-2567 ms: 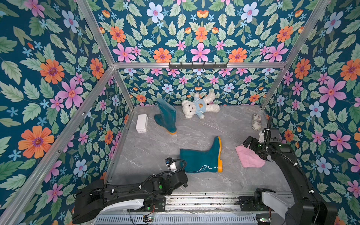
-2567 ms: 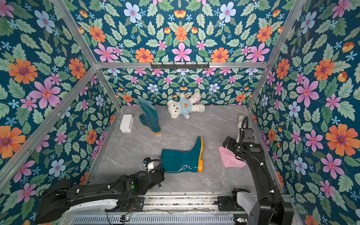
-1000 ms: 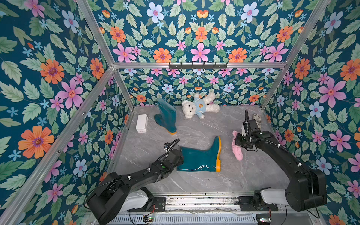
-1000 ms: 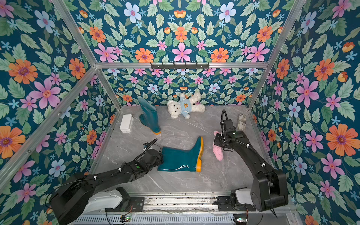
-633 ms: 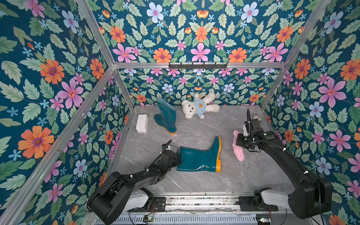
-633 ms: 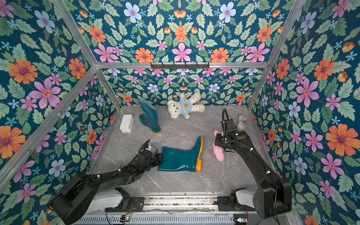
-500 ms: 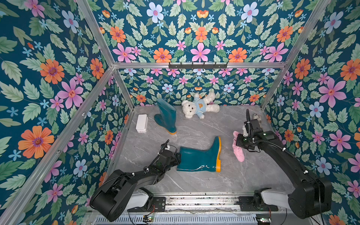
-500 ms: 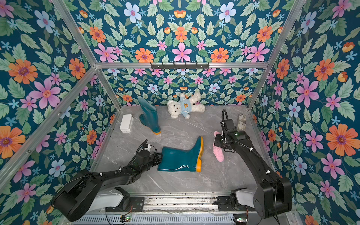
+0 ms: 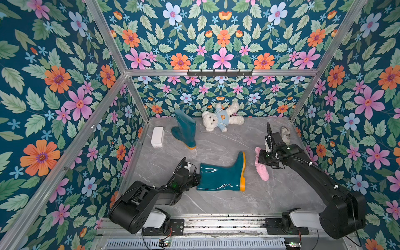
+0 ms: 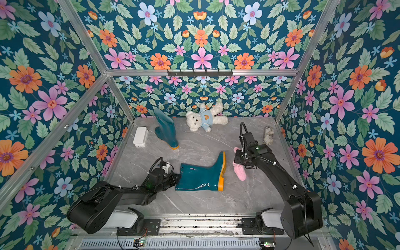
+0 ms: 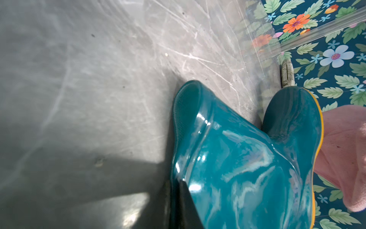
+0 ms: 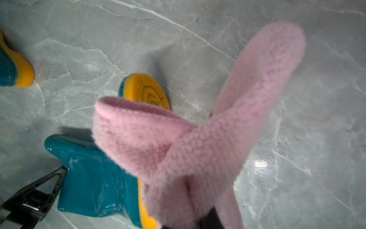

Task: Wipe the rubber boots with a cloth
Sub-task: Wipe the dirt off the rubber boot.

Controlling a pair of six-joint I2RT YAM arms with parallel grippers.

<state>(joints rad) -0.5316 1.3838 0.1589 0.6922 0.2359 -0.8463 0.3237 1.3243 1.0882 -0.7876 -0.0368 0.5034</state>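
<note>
One teal rubber boot (image 9: pixel 220 177) (image 10: pixel 199 177) lies on its side mid-floor, its yellow sole toward the right wall. Its partner (image 9: pixel 185 129) (image 10: pixel 166 129) stands upright at the back left. My left gripper (image 9: pixel 195 176) (image 10: pixel 176 178) is shut on the lying boot's shaft rim; in the left wrist view the boot (image 11: pixel 237 158) has its wall pinched between the fingers (image 11: pixel 186 202). My right gripper (image 9: pixel 260 159) (image 10: pixel 237 160) is shut on the pink cloth (image 9: pixel 262 171) (image 12: pixel 198 148), which hangs just right of the sole and hides the fingers.
A white teddy bear (image 9: pixel 220 120) lies against the back wall. A white box (image 9: pixel 157 136) sits by the left wall. A grey-white rag bundle (image 9: pixel 285 132) rests in the back right corner. Floral walls close in three sides.
My left gripper has slid onto the lying boot's shaft opening and shut on its rim. The right gripper, which was wide open earlier, has shut on the cloth and is moving it beside the sole.
</note>
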